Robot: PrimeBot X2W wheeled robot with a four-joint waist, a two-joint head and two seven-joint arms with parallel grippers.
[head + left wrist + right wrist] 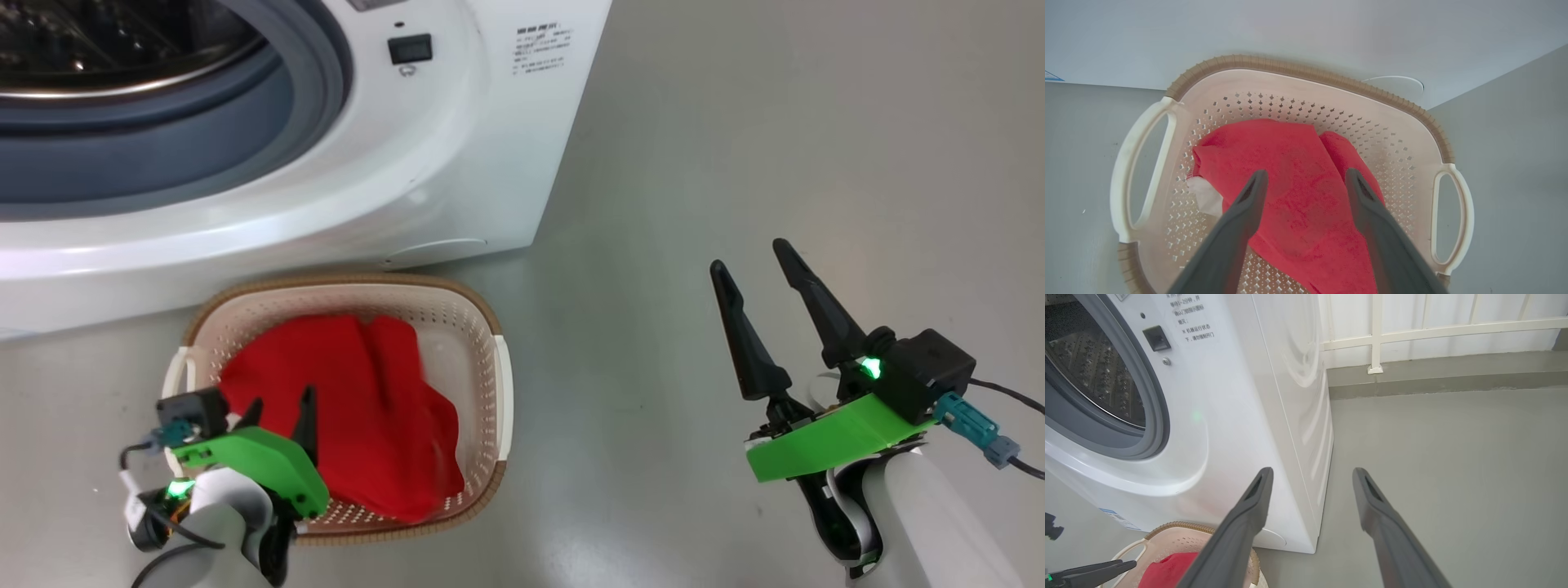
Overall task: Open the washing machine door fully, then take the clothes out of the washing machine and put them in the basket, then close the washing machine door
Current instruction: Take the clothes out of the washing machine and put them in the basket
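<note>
Head view: left arm [233, 510] (jaws apart) hangs over basket [469, 331].

Left gripper [282, 411] points steeply down, its fingers [1241, 212] spread wide with nothing pinched between them. Right gripper [749, 260] is held well apart to the right, tilted forward, fingers likewise splayed and empty.

Clothes [1298, 171]: bright red, white scrap at one edge.
Basket [1396, 134]: cream, dotted perforations, brown ribbed rim.
Washing machine [490, 147]: glossy white; door ring [147, 155] blue-grey.
Floor [775, 122]: grey-green.
</note>
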